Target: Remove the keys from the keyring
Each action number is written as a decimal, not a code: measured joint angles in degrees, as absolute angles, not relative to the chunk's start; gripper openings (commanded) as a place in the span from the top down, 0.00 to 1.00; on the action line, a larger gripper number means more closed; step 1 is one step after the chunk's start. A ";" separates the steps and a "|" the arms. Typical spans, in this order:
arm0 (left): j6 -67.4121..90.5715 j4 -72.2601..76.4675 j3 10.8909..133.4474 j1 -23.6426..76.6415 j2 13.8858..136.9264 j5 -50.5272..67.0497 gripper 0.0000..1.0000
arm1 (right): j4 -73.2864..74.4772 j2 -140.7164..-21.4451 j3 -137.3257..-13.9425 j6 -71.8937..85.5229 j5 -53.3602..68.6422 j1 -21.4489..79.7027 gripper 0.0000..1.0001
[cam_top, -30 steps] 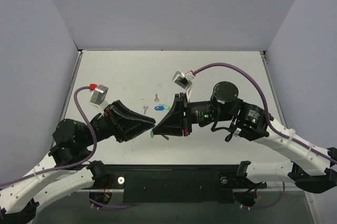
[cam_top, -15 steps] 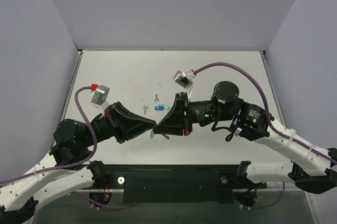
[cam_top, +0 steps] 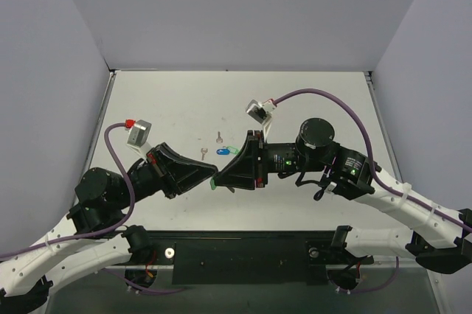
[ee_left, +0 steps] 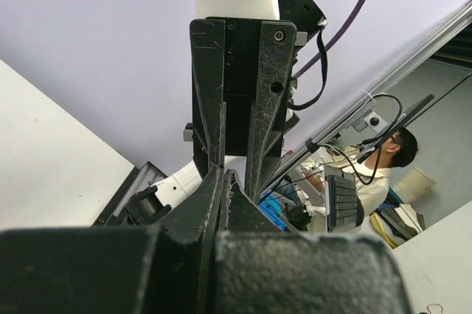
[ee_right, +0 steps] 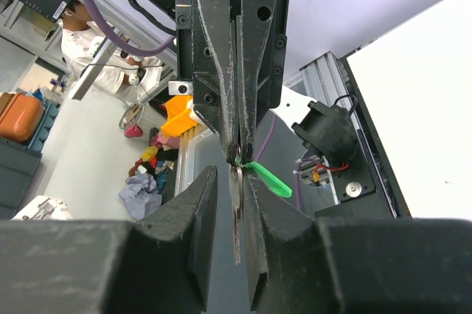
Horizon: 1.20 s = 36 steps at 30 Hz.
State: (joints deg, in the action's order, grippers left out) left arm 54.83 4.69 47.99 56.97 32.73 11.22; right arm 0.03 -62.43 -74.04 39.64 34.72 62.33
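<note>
Right tool [cam_top: 220, 176] almost still, green key [ee_right: 267, 178] dangling

I'm running this rig in a robotics lab. The white table [cam_top: 317, 100] sits boxed in by plain grey walls [cam_top: 243, 12], like a test cell. Beyond it, my left wrist camera catches aluminium framing [ee_left: 413, 60] and a person [ee_left: 391, 155] seated by a keyboard [ee_left: 343, 200]. The right wrist camera shows another person in white [ee_right: 85, 45], an orange case [ee_right: 22, 119] and heaped clutter [ee_right: 147, 178].
</note>
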 measured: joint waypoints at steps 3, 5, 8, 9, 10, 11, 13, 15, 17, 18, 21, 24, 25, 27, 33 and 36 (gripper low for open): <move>54.83 4.58 47.99 56.97 32.62 10.72 1.00 | -0.34 -62.43 -73.69 40.16 34.24 62.24 0.88; 54.83 4.54 48.01 56.97 32.62 10.61 1.00 | -0.43 -62.37 -73.58 40.42 33.85 62.24 0.90; 54.83 4.54 48.03 56.97 32.58 10.50 1.00 | -0.47 -62.35 -73.52 40.53 33.52 62.17 0.95; 54.83 4.54 48.03 56.97 32.53 10.48 1.00 | -0.47 -62.35 -73.52 40.56 33.41 62.15 0.98; 54.76 4.51 48.05 56.97 32.51 10.48 1.00 | -0.47 -62.35 -73.49 40.58 33.41 61.98 0.99; 54.65 4.43 48.12 56.97 32.51 10.48 1.00 | -0.45 -62.35 -73.49 40.73 33.41 61.91 1.00; 53.87 3.16 48.93 56.97 32.56 10.59 1.00 | -0.40 -62.35 -73.49 40.77 33.43 61.87 1.00; 52.77 0.86 50.35 56.99 32.80 11.09 1.00 | -0.23 -62.35 -73.49 40.71 33.45 61.80 1.00; 51.35 -2.04 51.96 57.01 33.32 11.62 1.00 | 0.34 -62.39 -73.54 40.40 33.69 61.80 1.00; 50.74 -3.38 52.66 57.01 33.56 11.97 1.00 | 1.21 -62.52 -73.80 40.18 33.87 61.78 1.00; 48.77 -7.51 55.22 57.01 34.65 13.06 1.00 | 3.99 -63.09 -75.18 39.07 34.54 61.60 1.00; 47.11 -10.70 57.12 57.01 35.62 14.35 1.00 | 5.89 -63.44 -75.90 38.22 35.31 61.56 1.00; 46.54 -11.68 57.67 57.01 35.97 14.87 1.00 | 6.46 -63.44 -75.94 37.95 35.48 61.58 1.00; 45.52 -13.67 58.76 57.01 36.80 16.03 1.00 | 7.62 -63.44 -76.03 37.43 36.03 61.58 1.00; 42.85 -17.82 61.28 57.01 39.05 19.59 1.00 | 10.57 -63.44 -76.34 36.56 37.50 61.54 1.00; 42.09 -18.76 62.13 56.99 39.99 21.26 1.00 | 12.14 -63.55 -76.90 35.94 38.24 61.54 1.00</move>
State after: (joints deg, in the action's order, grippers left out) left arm 42.09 -18.76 62.13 56.99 39.99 21.26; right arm 12.14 -63.55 -76.90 35.94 38.24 61.54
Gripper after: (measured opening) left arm 0.015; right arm 0.010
